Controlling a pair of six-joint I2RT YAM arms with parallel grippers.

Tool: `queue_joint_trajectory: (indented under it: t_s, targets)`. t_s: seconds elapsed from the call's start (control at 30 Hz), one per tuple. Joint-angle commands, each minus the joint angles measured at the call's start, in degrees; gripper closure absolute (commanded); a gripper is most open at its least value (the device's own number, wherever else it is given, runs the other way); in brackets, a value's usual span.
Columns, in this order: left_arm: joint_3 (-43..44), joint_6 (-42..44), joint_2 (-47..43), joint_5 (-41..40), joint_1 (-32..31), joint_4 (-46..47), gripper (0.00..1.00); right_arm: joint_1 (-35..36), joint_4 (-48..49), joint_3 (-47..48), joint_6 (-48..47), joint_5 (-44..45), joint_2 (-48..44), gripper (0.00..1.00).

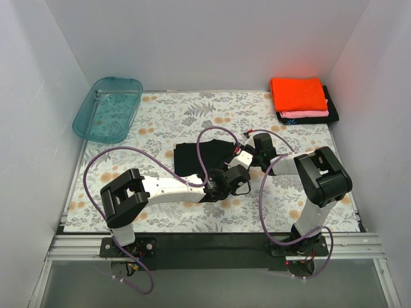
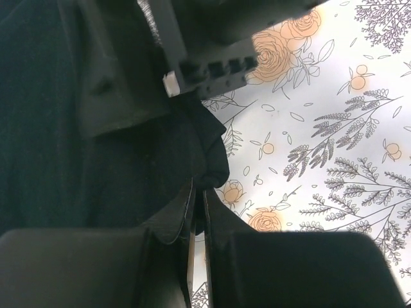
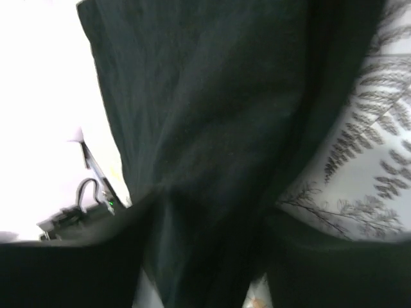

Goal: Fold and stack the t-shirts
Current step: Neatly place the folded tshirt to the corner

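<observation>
Black cloth, the large t-shirt [image 1: 196, 157], lies mid-tabletop [image 1: 160, 122], with its near-right edge directly under both arms. At that edge the left fingers [image 2: 170, 221] are pressed together, pinching the hem. The right fingers [image 3: 334, 263] straddle bunched cloth just beside them, but I cannot tell whether they grip it. The folded stack [image 1: 298, 94] sits at the far-right corner, well apart.

Black t-shirt [image 1: 192, 157] lies mid-table; folded stack [image 1: 298, 95] sits far right.
</observation>
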Motion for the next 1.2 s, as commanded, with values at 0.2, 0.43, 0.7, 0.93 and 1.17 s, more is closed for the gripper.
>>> queue_joint_trajectory:
  t_s: [0.2,0.43,0.7,0.93,1.17]
  targets:
    - [0.89,-4.23,-2.04,1.37,0.28,1.68,0.80,1.10,-3.04,2.77,-6.90,2.07,1.62,0.99]
    - [3.08,-8.80,-5.99,5.40,6.69,-3.07,0.37,-0.30,-20.68,13.21,-23.26,9.62,2.14,0.99]
    - [-1.73,-9.43,-14.78,12.18,29.94,-10.63,0.09,-2.77,-38.55,33.51,-43.30,30.15,7.23,0.99]
    - [-11.04,-10.73,-19.70,11.39,45.19,-12.12,0.02,-5.93,-44.89,52.68,-56.84,44.60,15.85,0.99]
    - [-17.57,-11.35,-20.68,7.80,48.80,-8.87,0.02,-8.66,-45.07,69.99,-65.54,53.04,24.19,0.99]
